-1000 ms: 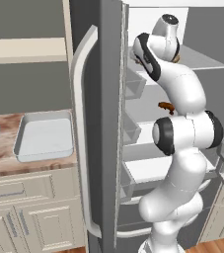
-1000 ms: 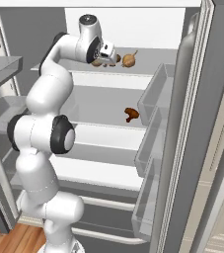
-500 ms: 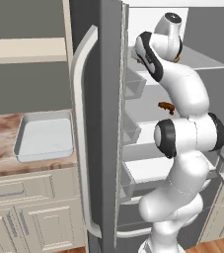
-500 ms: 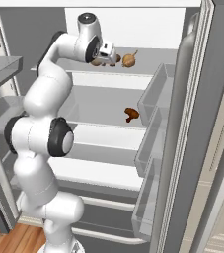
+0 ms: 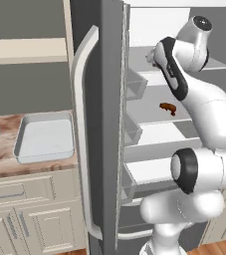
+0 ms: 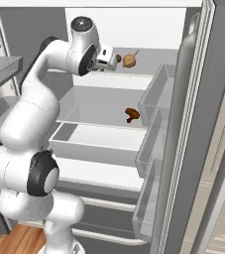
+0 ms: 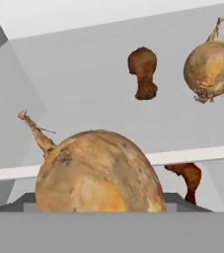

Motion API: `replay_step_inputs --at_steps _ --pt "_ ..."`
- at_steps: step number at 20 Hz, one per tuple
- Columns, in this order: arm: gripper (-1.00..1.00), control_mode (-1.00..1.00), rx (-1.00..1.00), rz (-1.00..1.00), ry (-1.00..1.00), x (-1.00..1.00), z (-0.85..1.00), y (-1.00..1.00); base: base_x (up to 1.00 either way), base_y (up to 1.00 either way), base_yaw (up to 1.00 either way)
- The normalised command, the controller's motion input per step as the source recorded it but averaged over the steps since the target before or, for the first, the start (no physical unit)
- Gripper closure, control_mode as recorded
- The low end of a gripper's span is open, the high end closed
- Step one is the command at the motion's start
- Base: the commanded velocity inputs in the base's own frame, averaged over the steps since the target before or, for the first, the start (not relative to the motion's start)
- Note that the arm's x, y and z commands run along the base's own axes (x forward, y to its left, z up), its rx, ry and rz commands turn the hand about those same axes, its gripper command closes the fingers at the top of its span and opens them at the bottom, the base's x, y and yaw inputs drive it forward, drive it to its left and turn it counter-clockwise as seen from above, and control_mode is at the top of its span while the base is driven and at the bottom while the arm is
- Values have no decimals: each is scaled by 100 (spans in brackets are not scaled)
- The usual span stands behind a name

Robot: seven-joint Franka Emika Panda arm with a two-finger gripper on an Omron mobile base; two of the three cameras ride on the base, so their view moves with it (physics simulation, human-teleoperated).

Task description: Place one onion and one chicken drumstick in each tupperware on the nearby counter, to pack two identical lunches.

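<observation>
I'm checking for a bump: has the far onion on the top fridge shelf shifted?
No. The far onion sits at the same spot by the door bin.

No readable text, labels, brands or numbers anywhere (fridge and counter alike).

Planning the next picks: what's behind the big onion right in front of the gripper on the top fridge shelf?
Behind the near onion lie a chicken drumstick and a second onion, further back on the shelf. A second drumstick shows on the shelf below. Whatever is directly behind the near onion is hidden.
</observation>
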Motion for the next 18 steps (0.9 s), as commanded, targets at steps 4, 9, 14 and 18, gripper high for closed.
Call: replay_step_inputs --at_steps 4,9,14,18 --pt "100 -100 -1 4 -3 -100 -23 6 0 0 0" --pt "100 -100 0 3 0 -100 -16 1 0 0 0" --pt "100 100 0 1 0 -40 -4 0 -60 0 3" --pt "100 100 0 0 0 0 0 0 -100 0 3"
